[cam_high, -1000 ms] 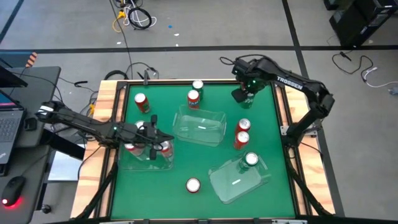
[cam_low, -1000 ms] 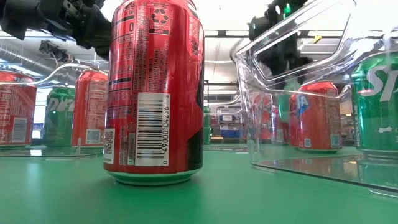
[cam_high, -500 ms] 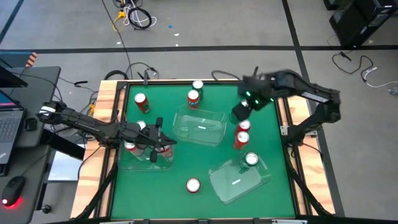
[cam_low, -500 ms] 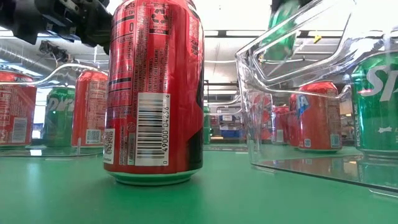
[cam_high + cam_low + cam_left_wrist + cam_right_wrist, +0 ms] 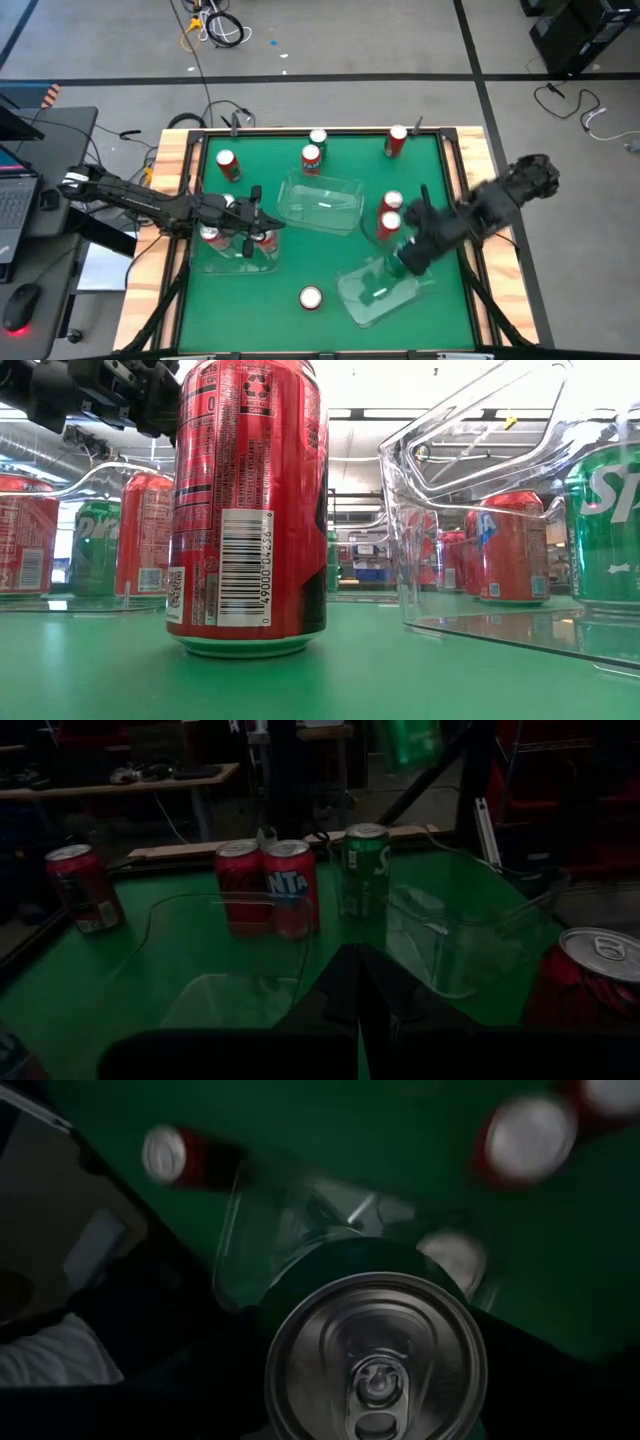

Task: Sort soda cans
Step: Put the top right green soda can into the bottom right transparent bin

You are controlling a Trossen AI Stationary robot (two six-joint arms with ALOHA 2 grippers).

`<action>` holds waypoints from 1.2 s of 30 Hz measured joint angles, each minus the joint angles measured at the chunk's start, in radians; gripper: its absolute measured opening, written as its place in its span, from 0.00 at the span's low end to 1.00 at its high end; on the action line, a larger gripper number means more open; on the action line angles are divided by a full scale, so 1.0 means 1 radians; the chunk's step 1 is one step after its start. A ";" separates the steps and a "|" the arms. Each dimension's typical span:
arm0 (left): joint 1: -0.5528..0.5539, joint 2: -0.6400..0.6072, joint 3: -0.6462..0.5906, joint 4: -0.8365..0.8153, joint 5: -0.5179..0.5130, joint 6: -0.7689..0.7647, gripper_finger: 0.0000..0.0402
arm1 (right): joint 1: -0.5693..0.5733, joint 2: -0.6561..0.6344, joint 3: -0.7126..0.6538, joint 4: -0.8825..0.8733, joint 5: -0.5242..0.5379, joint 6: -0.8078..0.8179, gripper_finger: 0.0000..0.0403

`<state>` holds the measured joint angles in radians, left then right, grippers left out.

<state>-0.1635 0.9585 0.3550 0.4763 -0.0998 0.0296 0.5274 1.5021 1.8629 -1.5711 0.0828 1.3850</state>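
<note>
Three clear bins sit on the green table (image 5: 320, 290); the one nearest the front right (image 5: 375, 290) is where the right tool (image 5: 412, 255) hovers, its jaws spread around a green can (image 5: 375, 1360). Judging from the green can already inside that bin (image 5: 605, 530), this is the place-in-bin step. To do it well, the arm should lower straight down over a bare patch of the bin floor, beside the can that stands there, and release only once the base is close to the plastic, so the can does not tip or knock its neighbour.

The held can appears upright: its silver lid faces the wrist camera, so its long axis runs vertical, base toward the bin.

Over the left bin (image 5: 235, 255), the left tool (image 5: 250, 225) hangs with jaws pressed together, empty, above red cans (image 5: 265, 240).
</note>
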 joint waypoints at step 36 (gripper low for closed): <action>0.000 0.000 0.000 -0.003 0.000 -0.008 0.00 | 0.214 0.287 -0.123 0.001 0.013 0.262 0.72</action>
<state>-0.1632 0.9581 0.3550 0.4728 -0.0998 0.0219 0.7410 1.7889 1.7399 -1.5702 0.0961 1.6469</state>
